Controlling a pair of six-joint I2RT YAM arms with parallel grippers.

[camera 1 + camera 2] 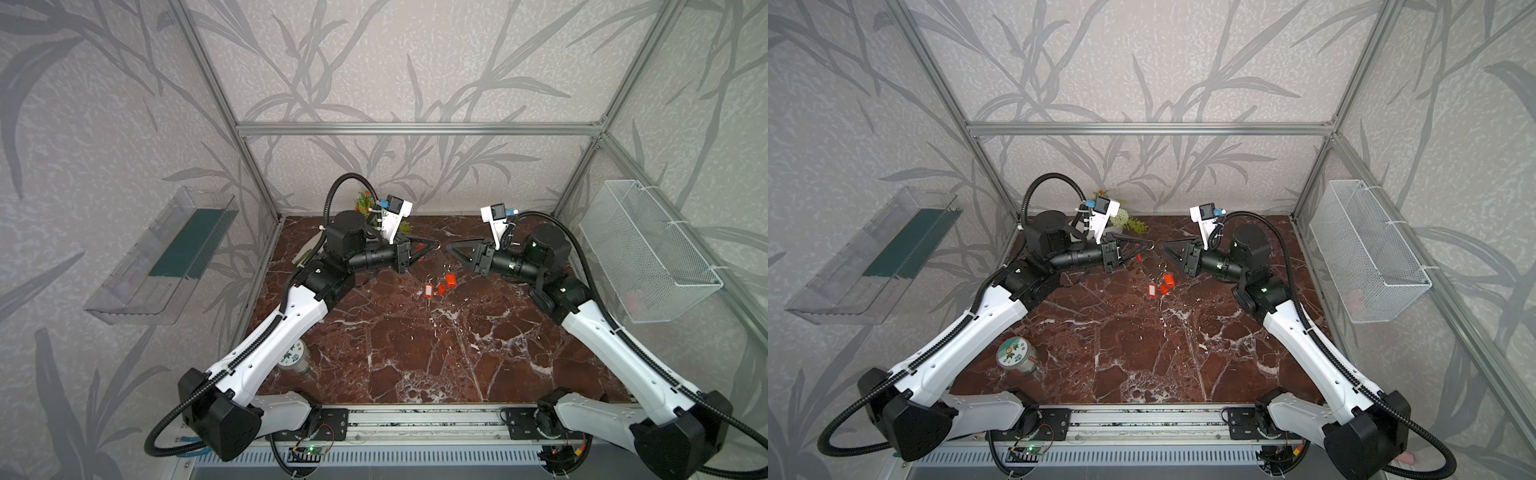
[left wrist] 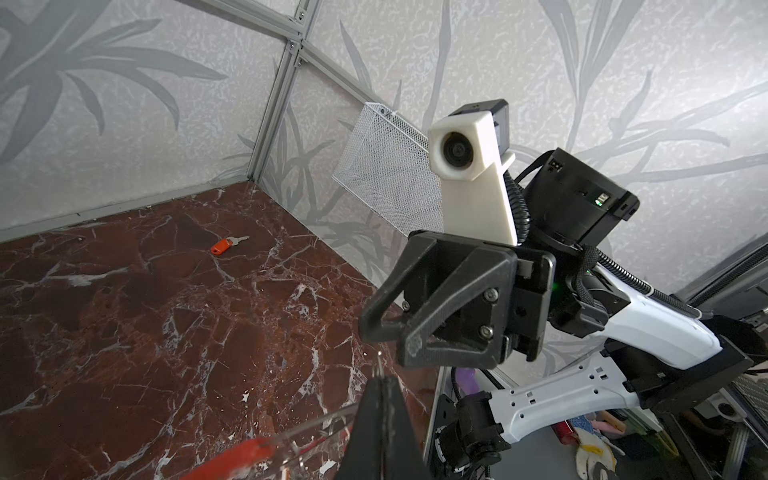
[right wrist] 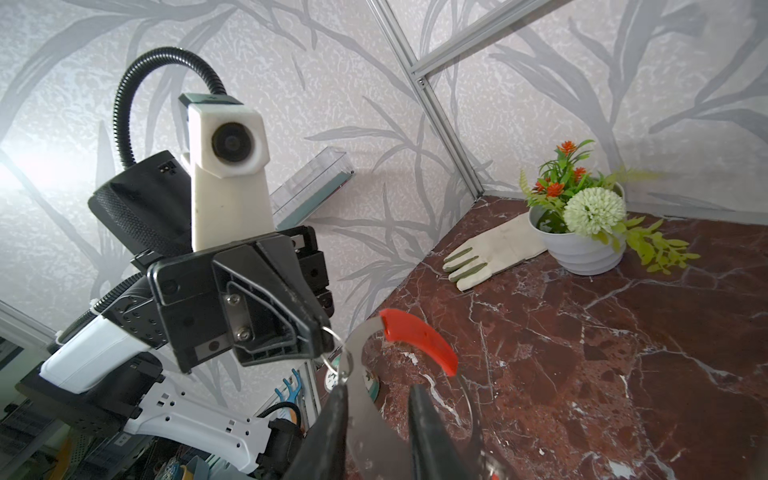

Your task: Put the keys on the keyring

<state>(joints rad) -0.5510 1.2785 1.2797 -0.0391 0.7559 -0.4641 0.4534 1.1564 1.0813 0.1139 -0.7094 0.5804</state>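
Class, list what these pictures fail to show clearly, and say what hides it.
- Labels on the keys: too small in both top views.
- Rest of the keyring: cut off at the right wrist view's edge.
- Pink thing in the basket: blurred behind mesh, both top views.

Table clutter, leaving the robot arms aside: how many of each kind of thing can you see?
Red-tagged keys: 4
Keyring: 1
Flower pot: 1
Glove: 1
Round tin: 1
Total: 8
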